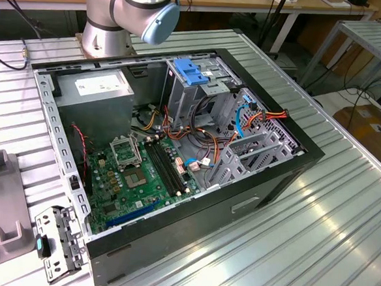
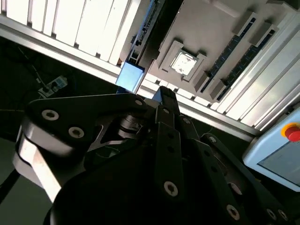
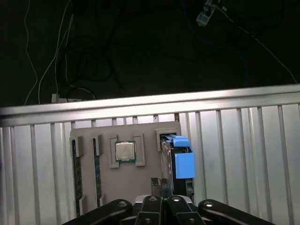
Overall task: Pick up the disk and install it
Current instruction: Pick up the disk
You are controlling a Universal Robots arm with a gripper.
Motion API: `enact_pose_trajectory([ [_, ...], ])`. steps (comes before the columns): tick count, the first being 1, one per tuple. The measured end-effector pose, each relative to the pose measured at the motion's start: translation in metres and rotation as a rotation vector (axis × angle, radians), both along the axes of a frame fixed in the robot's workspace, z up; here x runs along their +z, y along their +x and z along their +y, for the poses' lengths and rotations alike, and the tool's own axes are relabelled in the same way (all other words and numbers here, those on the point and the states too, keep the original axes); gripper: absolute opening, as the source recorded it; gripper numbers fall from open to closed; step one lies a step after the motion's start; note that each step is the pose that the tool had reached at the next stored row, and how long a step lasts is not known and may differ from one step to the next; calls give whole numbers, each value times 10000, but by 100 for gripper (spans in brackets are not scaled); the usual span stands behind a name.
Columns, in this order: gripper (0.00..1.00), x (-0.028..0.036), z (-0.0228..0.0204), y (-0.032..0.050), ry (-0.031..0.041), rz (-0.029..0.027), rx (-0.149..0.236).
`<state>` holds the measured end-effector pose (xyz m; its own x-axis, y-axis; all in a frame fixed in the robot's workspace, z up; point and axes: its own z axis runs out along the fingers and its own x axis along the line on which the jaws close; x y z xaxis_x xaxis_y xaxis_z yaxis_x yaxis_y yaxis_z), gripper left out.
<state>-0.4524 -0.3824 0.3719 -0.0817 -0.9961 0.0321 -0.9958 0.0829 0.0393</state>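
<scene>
While pincer point(image 3: 161, 183) hangs closed, empty | disk point(image 3: 183, 164) upright just beside

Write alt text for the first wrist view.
The shut gripper hangs above a grey tray on a ribbed metal table, close to the disk standing on edge in its slot. The tray also holds a processor chip and two memory sticks. Cables lie in the dark beyond the table.

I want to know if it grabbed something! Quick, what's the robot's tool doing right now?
Tool: closed on nothing; it is close to the disk standing in the gray tray.
</scene>
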Motion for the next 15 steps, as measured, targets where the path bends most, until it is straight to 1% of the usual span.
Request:
enact_pose_trajectory([
  [3, 11, 0, 0, 0, 0, 0, 60],
  [15, 11, 0, 0, 0, 0, 0, 2658],
])
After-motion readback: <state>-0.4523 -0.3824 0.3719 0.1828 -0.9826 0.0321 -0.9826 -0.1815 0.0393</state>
